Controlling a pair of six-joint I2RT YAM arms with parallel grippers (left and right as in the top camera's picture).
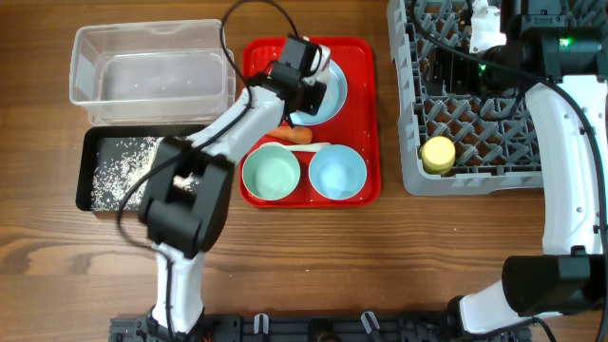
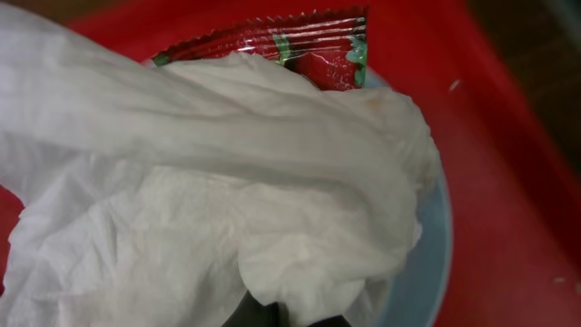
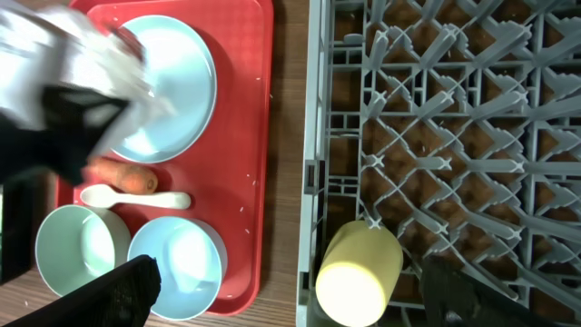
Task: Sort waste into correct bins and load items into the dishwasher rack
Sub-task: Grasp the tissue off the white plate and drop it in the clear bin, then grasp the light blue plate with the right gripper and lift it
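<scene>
My left gripper (image 1: 302,84) hangs over the round light-blue plate (image 1: 330,97) on the red tray and is shut on the crumpled white napkin (image 2: 227,191). The napkin fills the left wrist view, with a red wrapper (image 2: 300,45) behind it. The orange carrot (image 1: 293,135) and white spoon (image 1: 318,147) lie below the plate. The pale-green bowl (image 1: 271,173) and light-blue bowl (image 1: 337,173) stand at the tray's front. The yellow cup (image 1: 438,155) lies in the grey rack (image 1: 475,119). My right gripper (image 3: 290,286) is open and empty above the rack's left edge.
The clear tub (image 1: 152,66) stands at the back left. The black tray (image 1: 119,171), strewn with rice grains, sits in front of it. The flat red tray (image 1: 366,114) lies between the bins and the rack. Bare wooden table runs along the front.
</scene>
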